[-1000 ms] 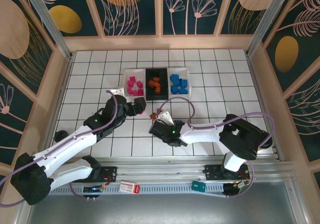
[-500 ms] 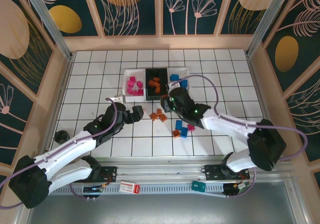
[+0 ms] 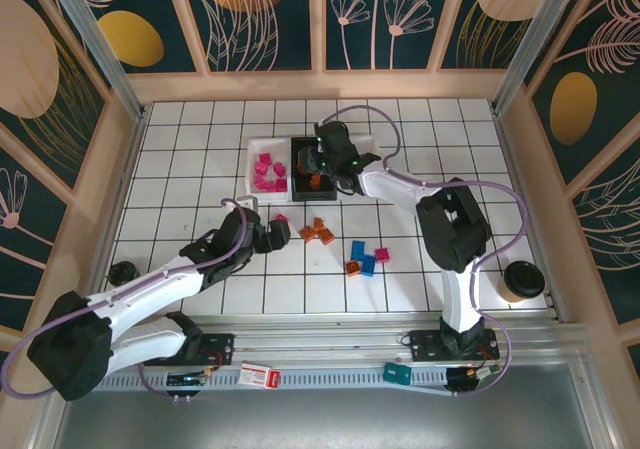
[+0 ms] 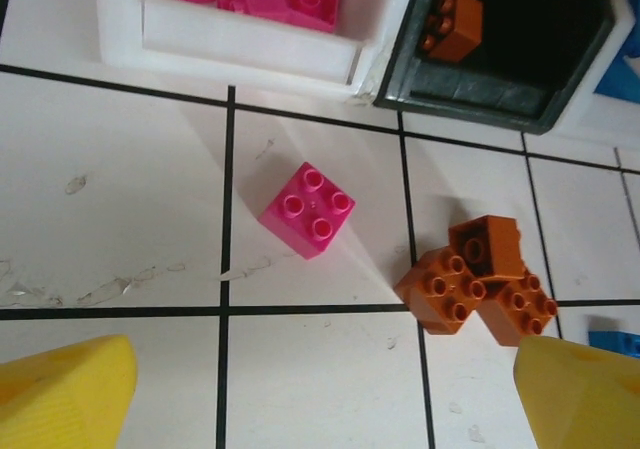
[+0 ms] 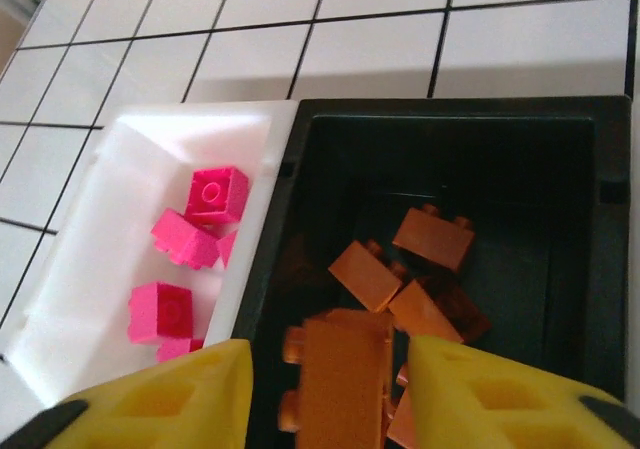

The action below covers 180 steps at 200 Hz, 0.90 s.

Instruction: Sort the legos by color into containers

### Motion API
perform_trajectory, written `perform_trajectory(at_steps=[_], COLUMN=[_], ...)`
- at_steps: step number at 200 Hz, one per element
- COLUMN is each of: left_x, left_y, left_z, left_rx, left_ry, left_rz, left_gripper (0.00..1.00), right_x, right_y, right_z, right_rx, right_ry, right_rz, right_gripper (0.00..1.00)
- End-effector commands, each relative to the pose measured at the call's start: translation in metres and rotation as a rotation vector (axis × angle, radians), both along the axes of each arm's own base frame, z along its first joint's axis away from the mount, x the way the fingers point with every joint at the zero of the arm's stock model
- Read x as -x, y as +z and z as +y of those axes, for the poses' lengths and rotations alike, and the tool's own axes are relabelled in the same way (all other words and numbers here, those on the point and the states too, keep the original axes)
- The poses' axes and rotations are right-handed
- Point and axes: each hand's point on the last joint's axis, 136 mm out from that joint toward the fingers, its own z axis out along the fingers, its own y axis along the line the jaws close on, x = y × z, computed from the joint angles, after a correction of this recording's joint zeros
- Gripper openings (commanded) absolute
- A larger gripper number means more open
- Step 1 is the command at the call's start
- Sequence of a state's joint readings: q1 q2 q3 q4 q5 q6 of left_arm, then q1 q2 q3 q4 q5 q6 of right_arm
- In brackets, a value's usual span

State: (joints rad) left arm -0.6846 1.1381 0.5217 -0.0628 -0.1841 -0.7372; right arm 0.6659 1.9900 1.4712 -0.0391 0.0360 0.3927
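Since a second ago my right gripper (image 5: 330, 359) has swung to the black tray (image 5: 450, 111), released, an orange brick (image 5: 342, 394) loose between its jaws. My left gripper (image 4: 325, 394) hangs wide open over a pink brick (image 4: 307, 209) on the surface (image 4: 110, 199).

I see a white tiled tabletop (image 3: 180, 169) gridded with black lines, magenta-pink plastic bricks (image 5: 215, 194) in the white rectangular tray (image 5: 90, 259), and orange plastic bricks (image 5: 365, 274) in the black rectangular tray (image 5: 450, 129). My left tool (image 4: 320, 369) has yellow fingers (image 4: 60, 394).
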Motion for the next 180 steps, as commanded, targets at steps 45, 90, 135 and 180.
perform_trajectory(at_steps=[45,90,135,180], left_x=[-0.040,-0.072,-0.086,-0.081], left_y=[-0.033,-0.052,-0.073,-0.083], left_z=[-0.021,-0.027,-0.027,-0.029], left_rx=[-0.156,-0.194,-0.230,-0.214], left_ry=[-0.036,-0.017,-0.031,-0.048], left_rz=[0.037,0.060,0.088,0.108], left_gripper=[0.91,0.78,0.70,0.52], right_x=[0.025,0.069,0.107,0.123], right_y=[0.029,0.030,0.038,0.048], right_z=[-0.017,-0.036,-0.050,-0.064], right_rx=[-0.049,-0.062,-0.090,-0.115], right_ry=[-0.007,0.005,0.011,-0.009], right_rz=[-0.032,-0.042,-0.062,-0.081], right_gripper=[0.60,0.60,0.60,0.61])
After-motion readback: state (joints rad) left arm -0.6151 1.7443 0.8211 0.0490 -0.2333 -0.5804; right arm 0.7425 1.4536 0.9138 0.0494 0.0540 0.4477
